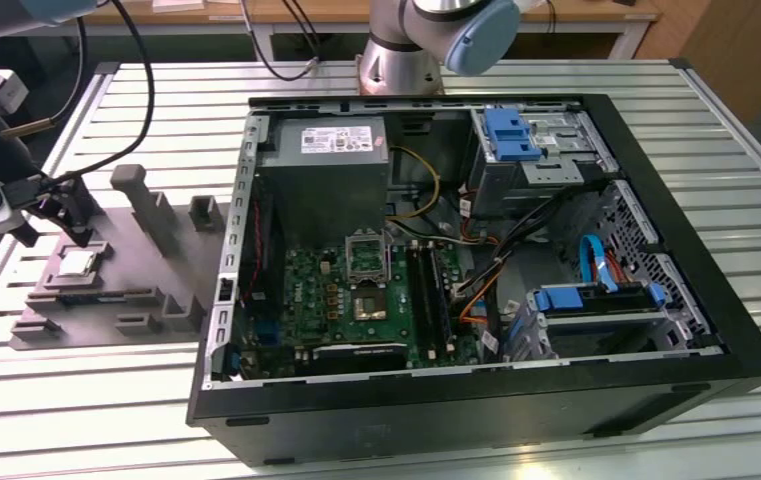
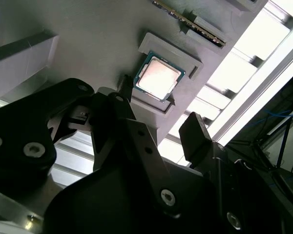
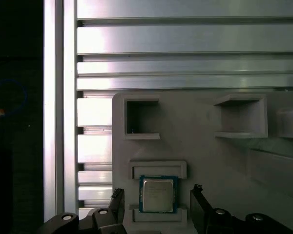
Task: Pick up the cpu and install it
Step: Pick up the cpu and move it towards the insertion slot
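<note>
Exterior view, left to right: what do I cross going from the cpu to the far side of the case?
cpu → tall grey post → silver socket frame → lower blue drive caddy

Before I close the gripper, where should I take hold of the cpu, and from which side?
Take the cpu by its two free side edges, coming straight down from above. It lies flat in the grey holder, with raised lips against two of its edges. The other two edges look open, and the open gripper straddles them.
</note>
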Motion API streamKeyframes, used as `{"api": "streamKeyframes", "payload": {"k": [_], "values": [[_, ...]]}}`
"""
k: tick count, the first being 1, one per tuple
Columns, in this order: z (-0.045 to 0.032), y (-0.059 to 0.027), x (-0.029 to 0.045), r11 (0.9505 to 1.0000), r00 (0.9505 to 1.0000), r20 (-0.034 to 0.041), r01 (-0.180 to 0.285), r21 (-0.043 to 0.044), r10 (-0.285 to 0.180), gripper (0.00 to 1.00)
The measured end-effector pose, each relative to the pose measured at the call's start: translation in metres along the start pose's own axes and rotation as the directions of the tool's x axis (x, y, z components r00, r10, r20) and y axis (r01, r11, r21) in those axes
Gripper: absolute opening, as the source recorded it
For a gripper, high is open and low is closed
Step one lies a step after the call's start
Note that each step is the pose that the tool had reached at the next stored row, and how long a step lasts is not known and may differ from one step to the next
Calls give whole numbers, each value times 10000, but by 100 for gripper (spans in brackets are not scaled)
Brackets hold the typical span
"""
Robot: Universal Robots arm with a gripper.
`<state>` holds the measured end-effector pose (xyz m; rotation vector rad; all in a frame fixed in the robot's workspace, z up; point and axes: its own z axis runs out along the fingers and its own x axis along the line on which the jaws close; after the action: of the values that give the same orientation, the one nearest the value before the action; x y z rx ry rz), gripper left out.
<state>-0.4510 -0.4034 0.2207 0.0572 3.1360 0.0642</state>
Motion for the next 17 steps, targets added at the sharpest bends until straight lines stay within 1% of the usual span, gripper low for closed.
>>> {"api": "streamKeyframes", "payload": {"k": [17], "values": [[12,0,0,10000,10000,1,0,0,0,65]]}}
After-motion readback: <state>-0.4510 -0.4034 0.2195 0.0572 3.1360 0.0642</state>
